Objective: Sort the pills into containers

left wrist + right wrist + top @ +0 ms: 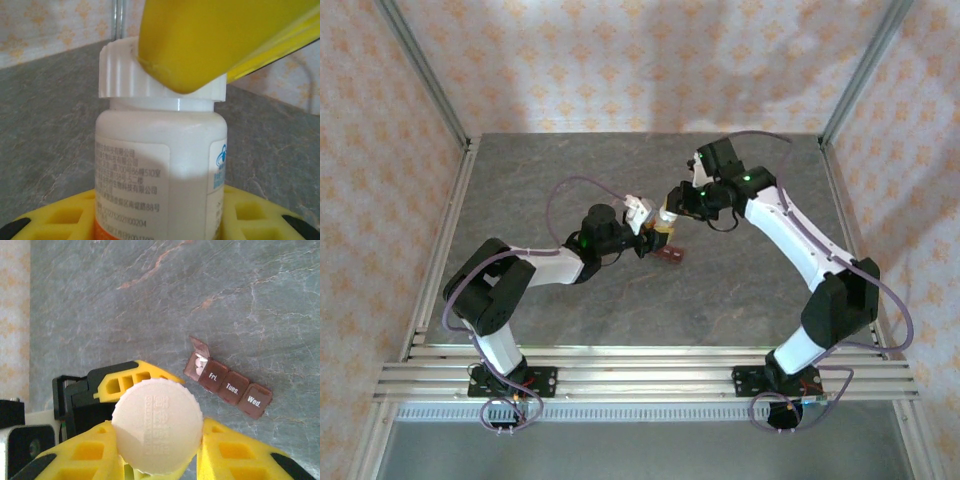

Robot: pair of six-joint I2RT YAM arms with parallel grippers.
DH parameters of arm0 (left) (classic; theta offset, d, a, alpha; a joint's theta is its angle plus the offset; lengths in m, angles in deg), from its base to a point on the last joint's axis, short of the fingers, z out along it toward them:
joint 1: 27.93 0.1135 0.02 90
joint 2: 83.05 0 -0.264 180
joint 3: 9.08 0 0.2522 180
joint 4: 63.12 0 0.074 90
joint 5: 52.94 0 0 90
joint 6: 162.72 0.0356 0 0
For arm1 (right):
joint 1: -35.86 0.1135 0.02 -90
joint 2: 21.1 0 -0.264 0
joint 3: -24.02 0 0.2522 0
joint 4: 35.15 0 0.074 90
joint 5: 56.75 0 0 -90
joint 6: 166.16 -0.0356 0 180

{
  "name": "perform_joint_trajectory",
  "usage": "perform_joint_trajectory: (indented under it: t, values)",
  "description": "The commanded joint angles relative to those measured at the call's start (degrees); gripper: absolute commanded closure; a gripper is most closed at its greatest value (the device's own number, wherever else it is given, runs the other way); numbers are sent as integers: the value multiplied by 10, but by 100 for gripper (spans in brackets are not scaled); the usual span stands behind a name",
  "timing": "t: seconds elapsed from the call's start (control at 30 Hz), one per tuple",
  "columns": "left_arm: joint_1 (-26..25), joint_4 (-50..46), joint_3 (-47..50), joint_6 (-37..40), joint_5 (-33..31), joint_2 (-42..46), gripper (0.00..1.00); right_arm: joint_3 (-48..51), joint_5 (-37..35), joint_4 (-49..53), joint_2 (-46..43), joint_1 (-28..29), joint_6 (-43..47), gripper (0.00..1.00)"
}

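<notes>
Above the table, a small white pill bottle [160, 165] with a printed label stands upright between the yellow fingers [55, 217] of my left gripper [160, 225], which is shut on its body. My right gripper [157, 450] comes down from above and is shut on the bottle's ribbed white cap [157, 426], one yellow finger [80, 455] on each side. The two grippers meet at the table's middle [655, 222]. The containers [227, 385], a reddish-brown strip, lie on the table below. Its end lid [200, 347] is up, with white pills [201, 364] inside; the others are shut.
The grey marbled tabletop [740, 290] spreads around the containers [670, 257]. Aluminium frame posts [425, 70] and patterned walls close in the back and sides. Both arms arch inward over the centre.
</notes>
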Motion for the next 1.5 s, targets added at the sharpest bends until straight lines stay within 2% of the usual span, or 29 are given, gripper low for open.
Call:
perform_joint_trajectory:
  t: [0.0, 0.23, 0.37, 0.47, 0.63, 0.73, 0.93, 1.1, 1.47]
  values:
    - [-7, 98, -13, 25, -5, 21, 100, 31, -68, -19, 9, 13, -73, 73]
    - [-7, 93, -18, 29, -4, 14, 100, 20, -57, -22, 14, 13, -76, 72]
    - [-7, 91, -22, 32, -1, 9, 100, -17, -57, 5, 19, 5, -53, 65]
    - [-6, 91, -24, 30, 1, 6, 100, -47, -35, 24, 19, -11, -36, 58]
    - [-6, 96, -24, 27, 2, 0, 100, -95, -21, 64, 13, -35, 3, 38]
    - [-7, 104, -24, 21, 8, -3, 100, -113, -21, 79, 8, -49, 29, 29]
    - [-6, 114, -25, 8, 31, -6, 100, -133, -16, 93, 0, -74, 140, 26]
    - [-5, 124, -30, -12, 56, -6, 100, -130, 53, 107, -8, -74, 239, 26]
    - [-5, 131, -34, -29, 70, -7, 100, -146, 136, 110, 19, -73, 243, 26]
